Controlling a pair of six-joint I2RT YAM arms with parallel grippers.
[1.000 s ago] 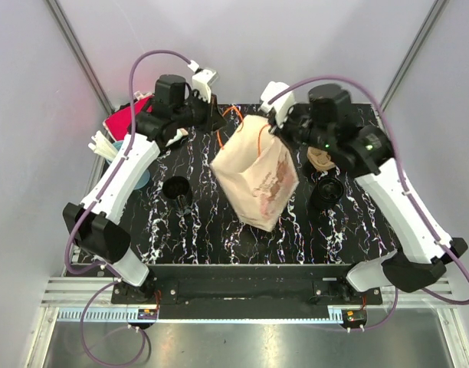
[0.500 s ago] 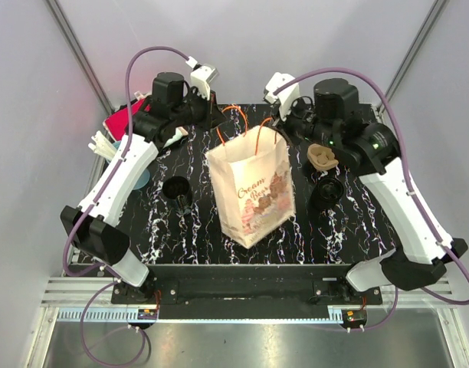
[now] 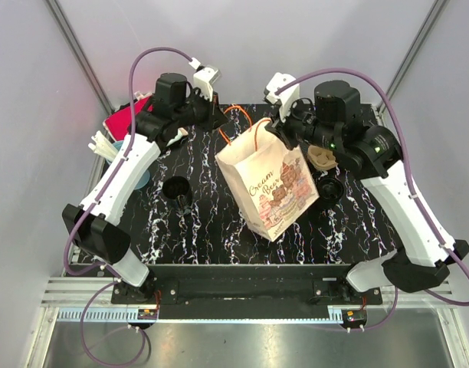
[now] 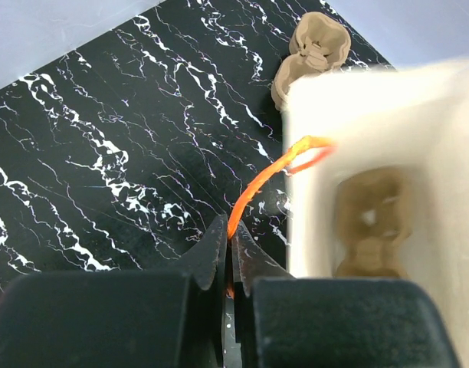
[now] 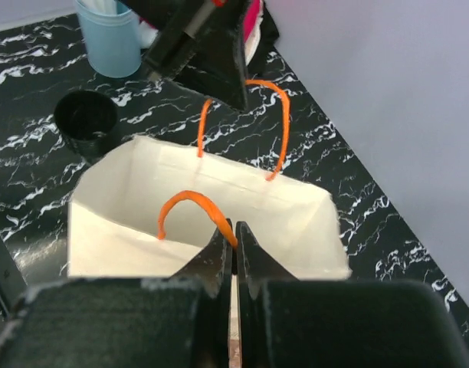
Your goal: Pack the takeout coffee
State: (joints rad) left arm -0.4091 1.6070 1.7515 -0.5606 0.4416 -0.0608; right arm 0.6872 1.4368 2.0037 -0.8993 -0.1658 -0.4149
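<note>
At the near edge, in front of the paper bag (image 3: pixel 277 192), a metal rail (image 3: pixel 234 307) runs the width of the cell, and both arm bases are bolted just behind it. The black tabletop (image 3: pixel 204 230), veined with white like marble, spreads under and around the bag. The bag hangs above the middle of it with its mouth open and upward, leaning so that its printed face looks toward the near side. A black cup (image 3: pixel 175 188) stands open to the bag's left, apart from it, and a second black cup (image 3: pixel 329 189) shows just beside the bag's right edge, partly hidden. A brown cardboard cup carrier (image 3: pixel 321 158) lies behind that cup, close to the bag's right rim, and the left wrist view shows a similar brown shape (image 4: pixel 368 222) inside the bag. The left gripper (image 4: pixel 231 238) is pinched tight on the far handle (image 4: pixel 265 172), an orange cord loop at the bag's far-left rim. The right gripper (image 5: pixel 233 230) is likewise clamped on the near handle (image 5: pixel 190 201). Farther left of the bag stand a blue cup (image 5: pixel 108 38) holding white sticks and a pink-red object (image 3: pixel 123 119). Plain pale grey walls (image 3: pixel 234 46) close in the cell behind and beside the bag.
</note>
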